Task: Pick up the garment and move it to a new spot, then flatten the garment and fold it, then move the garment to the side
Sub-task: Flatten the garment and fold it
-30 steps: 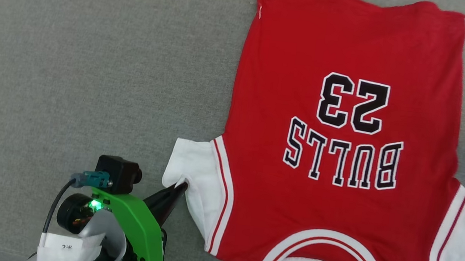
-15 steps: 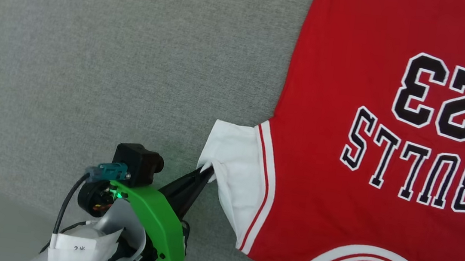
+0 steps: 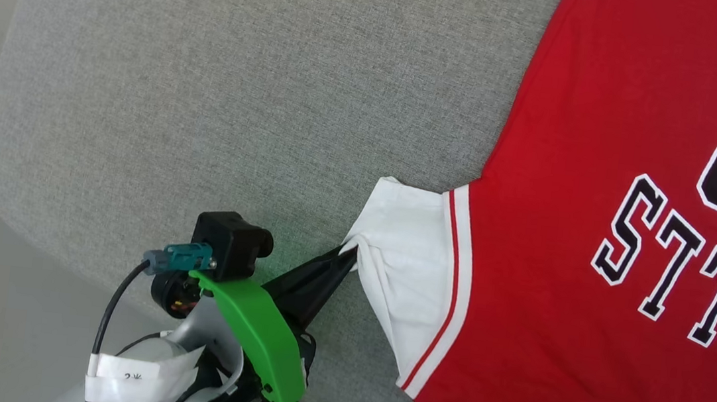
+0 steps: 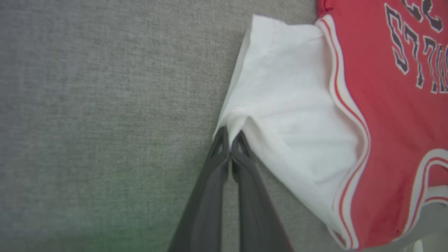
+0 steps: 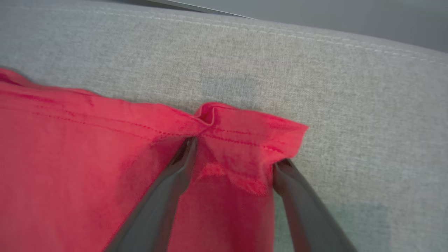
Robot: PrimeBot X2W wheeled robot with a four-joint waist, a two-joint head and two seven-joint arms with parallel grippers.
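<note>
One red garment (image 3: 558,262) w/ white sleeve (image 3: 409,259), flat.

From the head: looks steeply down, slightly rotated, on the grey padded surface (image 3: 178,75), with the left gripper (image 3: 349,254) low in the middle and the garment (image 3: 567,183) cut off at the right edge.

From the left wrist: looks along closed fingers, close above the same surface, onto the white sleeve (image 4: 290,105). Shares that sleeve and part of the lettering (image 4: 413,52) with the head view.

From the right wrist: sits very near and low over a red hem corner (image 5: 245,140), right gripper (image 5: 236,151) fingers spread around it, facing the stitched edge (image 5: 280,35) of the surface. Probably at the garment's far end.
</note>
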